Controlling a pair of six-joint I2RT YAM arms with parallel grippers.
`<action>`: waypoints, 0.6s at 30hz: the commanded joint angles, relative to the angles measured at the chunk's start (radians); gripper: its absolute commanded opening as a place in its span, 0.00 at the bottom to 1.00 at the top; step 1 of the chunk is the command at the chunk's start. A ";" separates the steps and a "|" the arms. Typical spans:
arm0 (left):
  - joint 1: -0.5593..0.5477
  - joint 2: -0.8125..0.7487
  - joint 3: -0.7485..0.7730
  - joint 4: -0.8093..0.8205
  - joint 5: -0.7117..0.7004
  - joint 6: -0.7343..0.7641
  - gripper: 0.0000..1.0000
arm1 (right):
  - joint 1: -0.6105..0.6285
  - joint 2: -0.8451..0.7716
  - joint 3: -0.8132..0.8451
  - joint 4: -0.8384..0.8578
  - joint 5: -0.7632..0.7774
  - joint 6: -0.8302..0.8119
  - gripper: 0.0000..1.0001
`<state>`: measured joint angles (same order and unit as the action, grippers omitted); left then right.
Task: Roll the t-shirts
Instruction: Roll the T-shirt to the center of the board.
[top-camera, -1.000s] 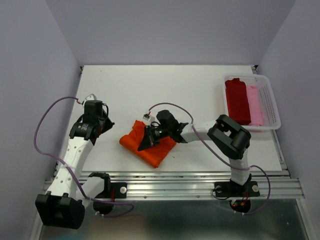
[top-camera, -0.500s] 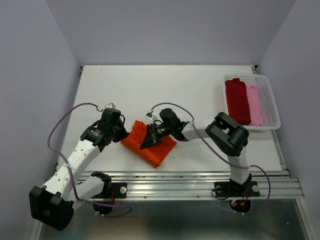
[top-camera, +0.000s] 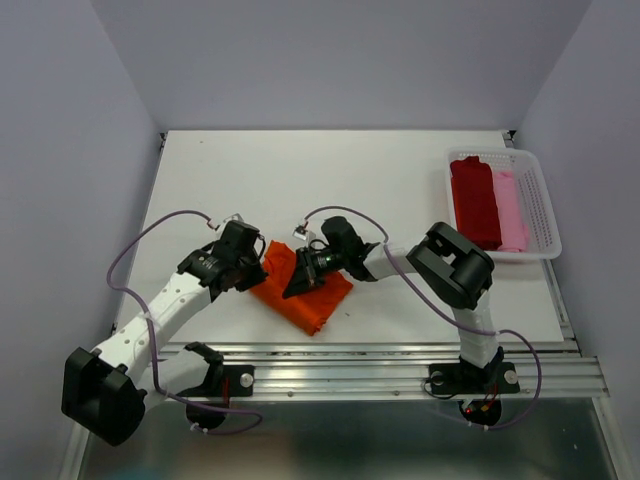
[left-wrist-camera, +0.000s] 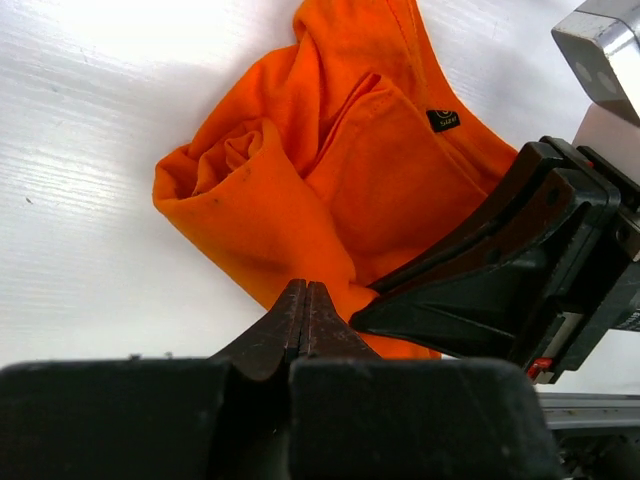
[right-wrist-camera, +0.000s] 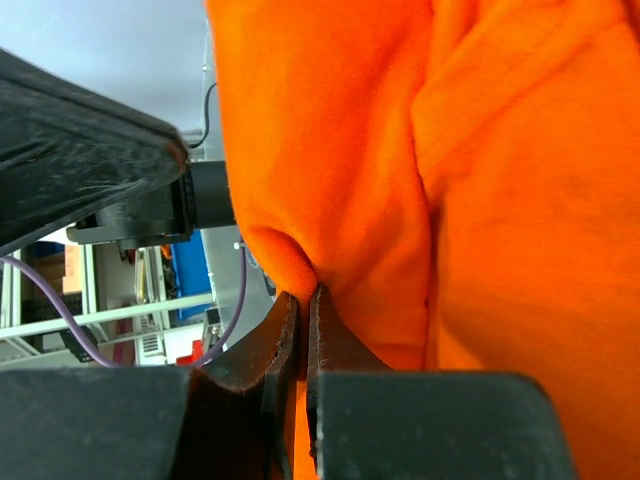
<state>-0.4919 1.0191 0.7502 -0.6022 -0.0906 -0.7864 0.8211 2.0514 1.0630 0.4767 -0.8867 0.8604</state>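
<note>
The orange t-shirt (top-camera: 322, 300) lies crumpled and partly folded on the white table near the front edge. It also shows in the left wrist view (left-wrist-camera: 330, 190) and the right wrist view (right-wrist-camera: 490, 200). My right gripper (top-camera: 286, 292) lies over the shirt's middle and is shut on a fold of orange cloth (right-wrist-camera: 300, 270). My left gripper (top-camera: 257, 273) is shut and empty, with its tips (left-wrist-camera: 305, 292) at the shirt's left edge, close beside the right gripper (left-wrist-camera: 450, 290). A dark red t-shirt (top-camera: 475, 200) and a pale pink t-shirt (top-camera: 511, 212) lie in the basket.
A white lattice basket (top-camera: 545, 205) stands at the table's right edge. The table's front edge and metal rail (top-camera: 350, 352) run just below the orange shirt. Purple cables loop from both arms over the table.
My left arm has swung right, from the table's left side up to the orange shirt's left edge. My right gripper has stayed shut on the cloth, shifting only slightly.
</note>
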 joint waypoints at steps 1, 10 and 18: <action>-0.016 -0.001 0.011 -0.007 -0.046 -0.013 0.00 | -0.013 0.018 -0.011 0.031 -0.020 -0.023 0.01; -0.043 0.024 0.011 -0.001 -0.044 -0.010 0.00 | -0.031 0.029 -0.011 0.028 -0.031 -0.032 0.01; -0.057 0.059 0.000 0.053 -0.051 -0.014 0.00 | -0.040 0.029 -0.006 0.028 -0.035 -0.037 0.01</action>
<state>-0.5438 1.0695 0.7502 -0.5892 -0.1143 -0.7948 0.7876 2.0712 1.0630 0.4797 -0.9092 0.8486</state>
